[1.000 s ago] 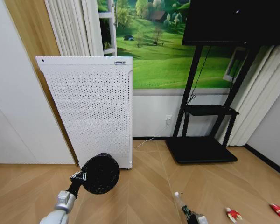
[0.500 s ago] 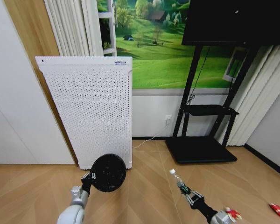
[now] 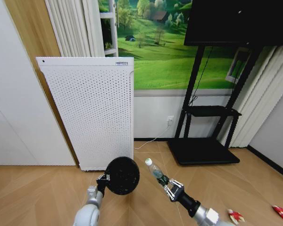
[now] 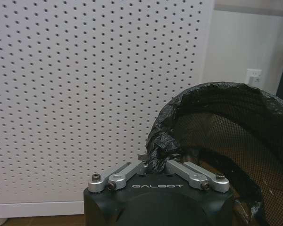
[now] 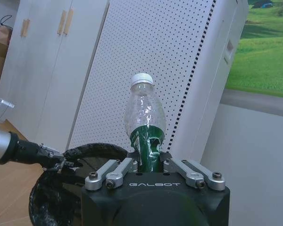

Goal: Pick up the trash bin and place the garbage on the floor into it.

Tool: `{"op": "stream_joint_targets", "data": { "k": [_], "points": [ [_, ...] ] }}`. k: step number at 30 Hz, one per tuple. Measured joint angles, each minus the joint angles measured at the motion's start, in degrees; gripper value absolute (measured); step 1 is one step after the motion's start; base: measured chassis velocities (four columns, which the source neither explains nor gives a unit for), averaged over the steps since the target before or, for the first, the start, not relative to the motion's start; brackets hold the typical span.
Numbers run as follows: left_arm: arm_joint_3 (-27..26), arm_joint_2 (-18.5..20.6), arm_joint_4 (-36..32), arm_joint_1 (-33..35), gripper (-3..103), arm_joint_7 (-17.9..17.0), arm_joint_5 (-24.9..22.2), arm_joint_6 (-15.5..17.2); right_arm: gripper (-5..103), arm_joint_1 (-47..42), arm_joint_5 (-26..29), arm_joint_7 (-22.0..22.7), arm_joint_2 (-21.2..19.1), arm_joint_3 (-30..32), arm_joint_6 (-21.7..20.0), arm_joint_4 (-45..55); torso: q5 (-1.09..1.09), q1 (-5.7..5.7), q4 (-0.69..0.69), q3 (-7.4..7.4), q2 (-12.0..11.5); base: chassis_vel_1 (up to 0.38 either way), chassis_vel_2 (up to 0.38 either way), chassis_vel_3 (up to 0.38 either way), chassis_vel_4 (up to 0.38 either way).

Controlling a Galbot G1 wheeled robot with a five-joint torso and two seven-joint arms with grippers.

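Two grippers are loaded: the left gripper [image 3: 103, 180] pinches the trash bin [image 3: 122, 175] rim, the right gripper [image 3: 170, 187] clamps the bottle [image 3: 155, 170] just beside it; the bin's base is hidden.

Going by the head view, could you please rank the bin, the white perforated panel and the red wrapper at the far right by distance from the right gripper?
From the right gripper:
1. Bin, just left of it, held by the left gripper.
2. Panel, behind and left.
3. Wrapper, on the floor far right.
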Motion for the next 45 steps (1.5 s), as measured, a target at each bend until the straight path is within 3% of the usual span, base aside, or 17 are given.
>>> {"op": "stream_joint_targets", "data": {
  "k": [12, 19, 25, 28, 30, 32, 36, 38, 40, 41, 45],
  "points": [
    [4.5, -2.51, 4.24, -2.86, 3, 0.23, 2.17, -0.13, 19, 13.02, -1.71, 0.23, 6.08, -16.29, 0.79, -11.83, 0.01, 0.0, 0.0, 0.0, 0.0, 0.0, 0.0, 0.0, 0.0],
    [5.57, -3.44, 5.14, -2.95, 3, 0.31, 3.36, -0.34, 19, 16.53, -2.64, 0.65, 9.52, -21.33, 0.96, -16.75, -0.01, 0.0, 0.0, 0.0, 0.0, 0.0, 0.0, 0.0, 0.0],
    [5.87, -3.58, 5.0, -2.58, 3, 0.5, 3.72, -0.52, 17, 17.38, -3.4, 1.21, 10.08, -22.08, 1.18, -18.66, 0.0, 0.0, 0.0, 0.0, 0.0, 0.0, 0.0, 0.0, 0.0],
    [5.97, -3.56, 4.85, -2.4, 3, 0.69, 3.83, -0.62, 27, 17.3, -3.35, 1.39, 9.81, -21.84, 0.44, -18.65, 0.0, 0.0, 0.0, 0.0, 0.0, 0.0, 0.0, 0.0, 0.0],
    [5.99, -3.56, 4.84, -2.37, 3, 0.72, 3.85, -0.67, 27, 17.26, -3.3, 1.41, 9.74, -21.75, 0.35, -18.65, -0.01, 0.0, -0.01, 0.0, 0.0, 0.0, 0.0, 0.0, 0.0],
    [6.01, -3.58, 4.81, -2.26, 3, 0.78, 3.93, -0.76, 44, 17.16, -3.19, 1.41, 9.49, -21.4, 0.18, -18.57, 0.0, 0.0, -0.01, 0.0, 0.0, 0.0, 0.0, 0.0, 0.0],
    [6.15, -3.56, 4.73, -2.06, 3, 0.97, 4.09, -0.87, 50, 16.92, -3.11, 1.33, 9.02, -20.73, 0.11, -18.26, 0.0, 0.0, 0.0, 0.0, 0.0, 0.0, 0.0, 0.0, 0.0],
    [6.19, -3.53, 4.57, -1.95, 3, 1.03, 4.17, -0.99, 66, 16.55, -3.1, 1.28, 8.7, -20.28, 0.1, -18.08, 0.0, 0.0, -0.01, -0.01, 0.0, 0.0, 0.0, 0.0, 0.0],
    [6.19, -3.52, 4.55, -1.9, 3, 1.04, 4.2, -0.99, 66, 16.46, -3.1, 1.27, 8.64, -20.22, 0.09, -18.04, 0.0, 0.0, 0.0, -0.01, 0.0, 0.0, 0.0, 0.0, 0.0],
    [6.19, -3.51, 4.47, -1.87, 3, 1.06, 4.22, -1.0, 77, 16.36, -3.13, 1.27, 8.57, -20.17, 0.1, -18.01, 0.0, 0.0, 0.0, 0.0, 0.0, 0.0, 0.0, 0.0, 0.0],
    [6.18, -3.5, 4.28, -1.65, 3, 1.11, 4.3, -1.06, 88, 16.12, -3.18, 1.35, 8.56, -19.85, 0.1, -17.98, 0.0, 0.0, 0.0, -0.01, 0.0, 0.0, 0.0, 0.0, 0.0]
  ]
}}
